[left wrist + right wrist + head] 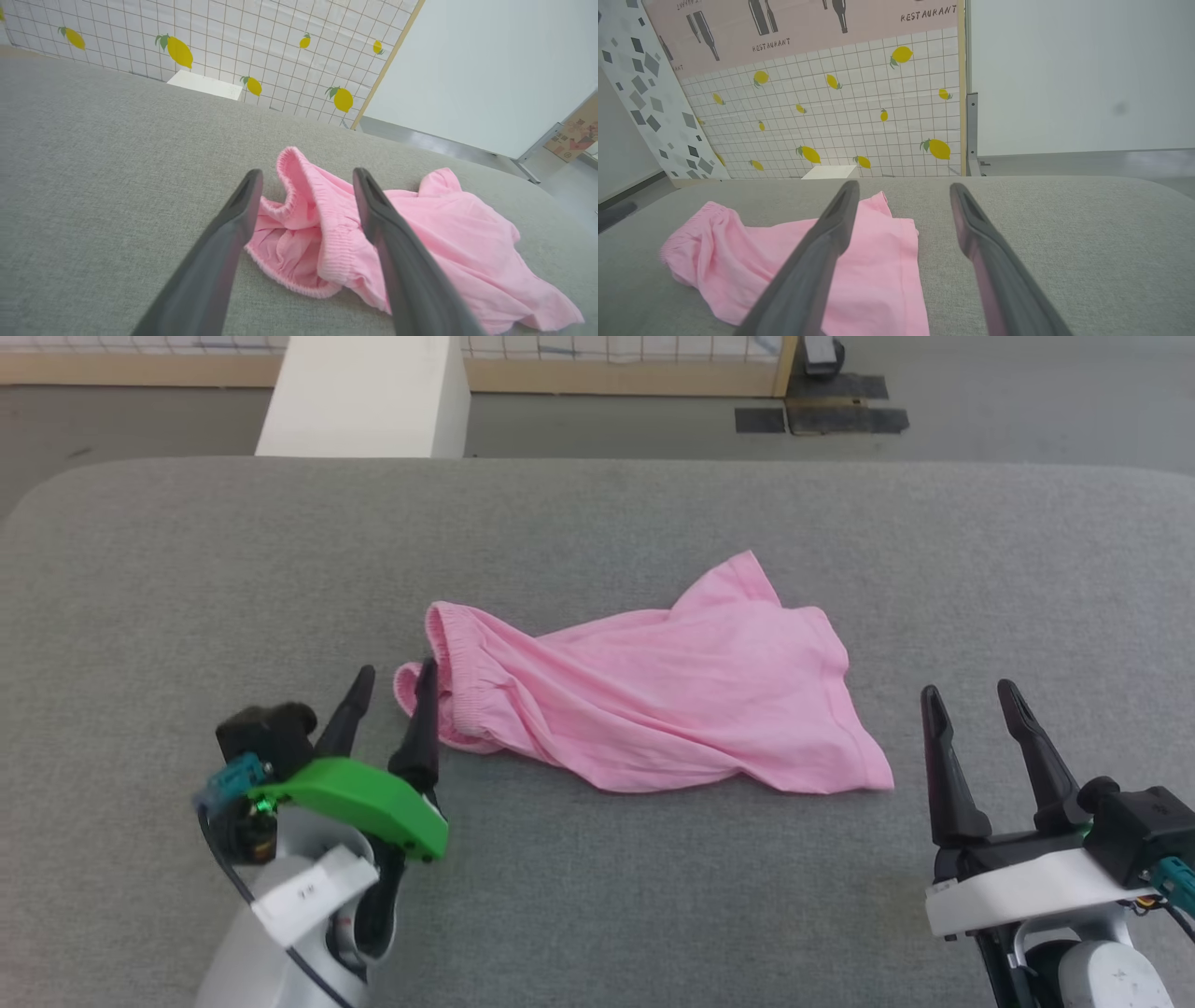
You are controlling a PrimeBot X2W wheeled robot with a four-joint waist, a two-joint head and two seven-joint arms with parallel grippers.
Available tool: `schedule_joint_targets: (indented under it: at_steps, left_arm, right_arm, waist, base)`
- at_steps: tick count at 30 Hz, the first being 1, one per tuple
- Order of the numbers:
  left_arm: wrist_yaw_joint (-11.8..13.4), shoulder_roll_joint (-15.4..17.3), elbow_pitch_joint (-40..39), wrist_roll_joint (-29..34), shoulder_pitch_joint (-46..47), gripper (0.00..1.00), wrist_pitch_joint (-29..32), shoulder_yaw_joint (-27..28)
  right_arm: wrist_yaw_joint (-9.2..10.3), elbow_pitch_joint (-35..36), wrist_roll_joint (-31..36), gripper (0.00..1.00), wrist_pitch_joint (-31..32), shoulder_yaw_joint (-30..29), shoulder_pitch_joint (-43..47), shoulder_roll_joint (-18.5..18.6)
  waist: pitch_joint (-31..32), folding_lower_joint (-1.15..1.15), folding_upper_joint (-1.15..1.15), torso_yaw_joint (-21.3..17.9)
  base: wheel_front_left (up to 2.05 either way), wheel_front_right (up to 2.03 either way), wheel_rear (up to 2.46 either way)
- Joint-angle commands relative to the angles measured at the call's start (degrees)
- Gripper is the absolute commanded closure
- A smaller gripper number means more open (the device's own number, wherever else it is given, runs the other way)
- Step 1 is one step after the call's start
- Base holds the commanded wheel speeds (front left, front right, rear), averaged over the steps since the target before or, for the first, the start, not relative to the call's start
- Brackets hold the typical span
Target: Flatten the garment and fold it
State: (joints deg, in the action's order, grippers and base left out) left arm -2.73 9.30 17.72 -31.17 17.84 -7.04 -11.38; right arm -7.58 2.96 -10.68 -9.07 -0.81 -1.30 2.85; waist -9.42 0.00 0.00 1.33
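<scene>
Across the middle of the grey fabric worktop (pixel 597 513) the garment (pixel 672 700) lies crumpled and twisted. Its gathered waistband (pixel 446 644) is toward your left and its hem toward your right.

Your left gripper (pixel 396 670) sits at the waistband with its jaws wide apart. In the left wrist view the elastic edge bunches between the two fingers (pixel 219 242), and neither one pinches it. Your right gripper (pixel 969 693) hovers near the hem corner (pixel 873 777), jaws likewise apart and holding nothing.

Flattening looks barely begun. To do it well, I judge you should close the left jaws low on the waistband's near end and take the hem corner with the right. Then draw the two apart slowly, close to the fabric, so the diagonal creases run out. Pull too hard and the soft cloth will likely slide whole rather than spread.
</scene>
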Motion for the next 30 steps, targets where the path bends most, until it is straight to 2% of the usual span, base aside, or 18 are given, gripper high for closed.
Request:
schedule_joint_targets:
  at_steps: [1,8,23,26,30]
  left_arm:
    - [0.3,0.5,-1.4,0.5,-1.9,0.00,-0.6,-0.4]
    - [0.1,2.0,-3.4,2.9,-4.9,0.00,1.3,-3.6]
    - [0.3,2.0,4.2,1.5,1.0,0.00,9.8,-5.6]
    - [0.4,2.1,4.8,1.3,1.5,1.00,10.4,-5.6]
    - [0.1,2.2,5.1,1.1,1.6,1.00,10.2,-5.9]
  right_arm:
    - [0.09,0.4,-0.4,0.00,0.1,-0.2,0.5,0.0]
    - [0.09,0.8,-0.8,0.00,0.1,-0.5,0.7,0.0]
    - [0.09,0.0,-1.5,0.00,-0.4,0.0,0.1,0.0]
    - [0.09,-0.3,-1.5,0.00,-0.6,0.0,0.1,0.0]
    - [0.09,-0.6,-1.4,0.00,-0.5,-0.1,0.2,0.0]
  waist:
    - [1.0,0.00,0.00,0.9]
    - [1.1,0.00,0.00,0.4]
    - [-0.1,0.00,0.00,-3.1]
    - [-0.2,0.00,0.00,-3.4]
    - [-0.2,0.00,0.00,-3.3]
  base:
    - [0.00,0.00,0.00]
    - [0.00,0.00,0.00]
    - [0.00,0.00,0.00]
    - [0.00,0.00,0.00]
    - [0.00,0.00,0.00]
